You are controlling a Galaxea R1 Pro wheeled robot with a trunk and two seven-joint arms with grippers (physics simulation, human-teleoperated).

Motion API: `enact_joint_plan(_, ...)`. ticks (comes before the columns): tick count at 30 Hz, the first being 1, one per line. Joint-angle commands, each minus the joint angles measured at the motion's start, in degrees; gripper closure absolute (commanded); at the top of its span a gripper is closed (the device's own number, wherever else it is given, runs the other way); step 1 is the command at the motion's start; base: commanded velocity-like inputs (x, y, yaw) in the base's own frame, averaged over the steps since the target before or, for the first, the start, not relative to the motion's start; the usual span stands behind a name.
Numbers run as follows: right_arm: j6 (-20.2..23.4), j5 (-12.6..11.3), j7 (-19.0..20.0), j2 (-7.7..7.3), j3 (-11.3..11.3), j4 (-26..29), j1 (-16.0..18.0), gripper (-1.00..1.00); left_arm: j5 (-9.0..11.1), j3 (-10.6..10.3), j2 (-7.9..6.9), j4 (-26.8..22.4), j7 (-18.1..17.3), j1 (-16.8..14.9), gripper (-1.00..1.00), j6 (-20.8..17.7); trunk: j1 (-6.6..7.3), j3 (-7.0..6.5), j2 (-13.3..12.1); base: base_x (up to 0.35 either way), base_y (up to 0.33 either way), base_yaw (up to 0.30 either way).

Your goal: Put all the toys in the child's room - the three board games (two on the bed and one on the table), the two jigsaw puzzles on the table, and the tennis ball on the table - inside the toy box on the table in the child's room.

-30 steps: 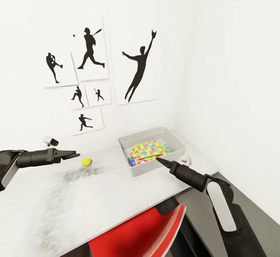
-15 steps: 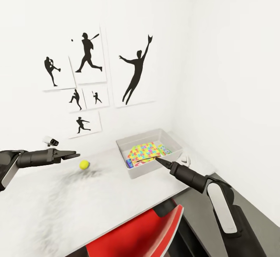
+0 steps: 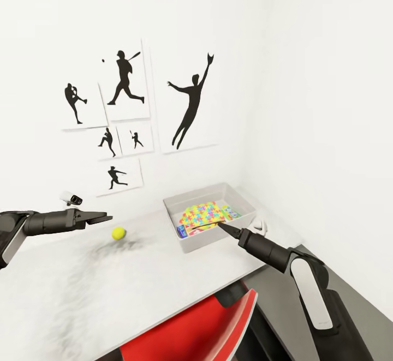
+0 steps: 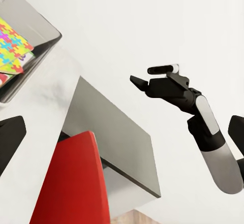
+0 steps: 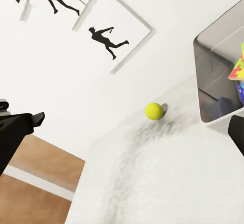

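A yellow tennis ball (image 3: pixel 118 233) (image 5: pixel 154 110) lies on the white table (image 3: pixel 136 284), left of the grey toy box (image 3: pixel 207 241) (image 4: pixel 31 27) (image 5: pixel 213 71). Inside the box, a colourful jigsaw puzzle (image 3: pixel 203 212) (image 4: pixel 11 49) (image 5: pixel 238 69) lies on top of other flat boxes. My left gripper (image 3: pixel 106 219) hovers high above the table, well away from the ball, open and empty. My right gripper (image 3: pixel 221 226) (image 4: pixel 138 80) points at the box's near rim, open and empty.
A red chair (image 3: pixel 202 328) (image 4: pixel 71 183) is tucked under the table's near edge. Black silhouette pictures (image 3: pixel 191 102) hang on the wall behind the table. A small white object (image 3: pixel 262 223) lies right of the box. The room's corner stands close behind the box.
The head view has shifted slightly. The ball and the box keep their places relative to each other, and both arms stay at the same spots in the view.
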State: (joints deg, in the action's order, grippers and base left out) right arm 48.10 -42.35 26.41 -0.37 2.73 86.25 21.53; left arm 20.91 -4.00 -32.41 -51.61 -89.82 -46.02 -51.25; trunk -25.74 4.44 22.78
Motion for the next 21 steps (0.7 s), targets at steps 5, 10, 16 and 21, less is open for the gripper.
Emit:
enact_joint_plan(5, 0.32, 0.11, 0.26, 0.02, 0.02, -0.02, 0.02, -1.0, 0.18, -0.22, -0.08, 0.02, -0.18, -0.07, -1.0, -0.61, -0.04, 0.11, 0.13, 0.0, 0.0, 0.0)
enact_joint_plan(10, 0.29, 0.19, 0.29, 0.02, -0.09, 0.02, 0.01, -1.0, 0.15, -0.22, -0.09, 0.02, -0.18, -0.04, -1.0, -0.61, -0.04, 0.1, 0.13, 0.0, 0.0, 0.0)
enact_joint_plan(16, 0.32, 0.24, 0.3, 0.02, -0.13, -0.01, 0.01, -1.0, 0.18, -0.22, -0.11, 0.02, -0.18, -0.03, -1.0, -0.61, -0.04, 0.1, 0.13, 0.0, 0.0, 0.0)
enact_joint_plan(21, 0.32, 0.25, 0.31, 0.02, -0.1, -0.02, 0.01, -1.0, 0.23, -0.22, -0.1, 0.02, -0.18, -0.03, -1.0, -0.61, -0.04, 0.1, 0.13, 0.0, 0.0, 0.0)
